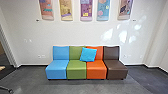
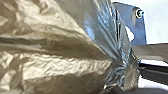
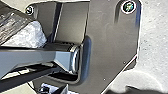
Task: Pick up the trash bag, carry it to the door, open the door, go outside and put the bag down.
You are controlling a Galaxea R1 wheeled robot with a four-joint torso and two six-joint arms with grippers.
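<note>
Bag (image 2: 57,67) bunches up close to L wrist cam. L gripper, R gripper: can't tell how wide or what's held. Risk: film poss. snags on bar (image 2: 155,72), tears; loose hold → drop.

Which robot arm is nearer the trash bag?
Left, it seems. The bag looms close at the left wrist; from the right wrist it looks smaller and farther off.
</note>
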